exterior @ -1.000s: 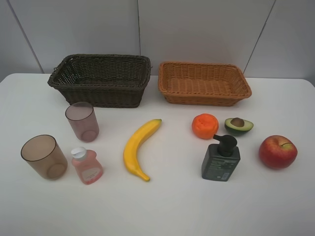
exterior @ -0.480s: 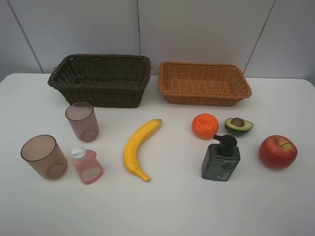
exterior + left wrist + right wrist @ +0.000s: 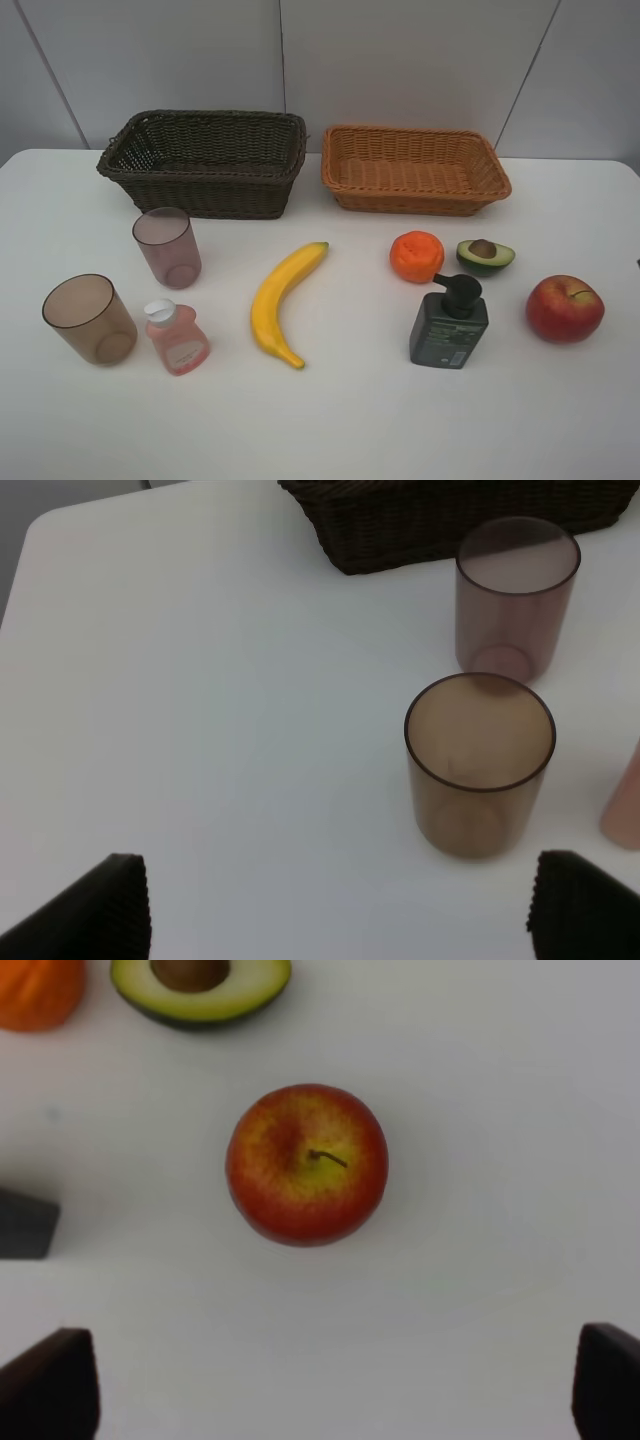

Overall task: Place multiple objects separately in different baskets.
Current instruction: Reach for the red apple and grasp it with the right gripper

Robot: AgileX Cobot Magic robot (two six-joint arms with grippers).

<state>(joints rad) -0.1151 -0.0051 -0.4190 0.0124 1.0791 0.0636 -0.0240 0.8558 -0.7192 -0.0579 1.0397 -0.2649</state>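
In the high view the dark brown basket (image 3: 205, 118) and the orange-tan basket (image 3: 415, 132) stand side by side at the back, both empty. In front lie two cups (image 3: 167, 246) (image 3: 88, 318), a pink bottle (image 3: 178, 338), a banana (image 3: 280, 300), a tangerine (image 3: 416, 256), a halved avocado (image 3: 485, 255), a green pump bottle (image 3: 449, 325) and an apple (image 3: 564, 309). My left gripper (image 3: 340, 920) hangs open above the table near the closer cup (image 3: 480, 765). My right gripper (image 3: 330, 1390) is open above the apple (image 3: 307, 1163), holding nothing.
The white table (image 3: 350, 420) has bare surface along its front edge. A grey panelled wall (image 3: 400, 60) rises behind the baskets. Neither arm shows in the high view.
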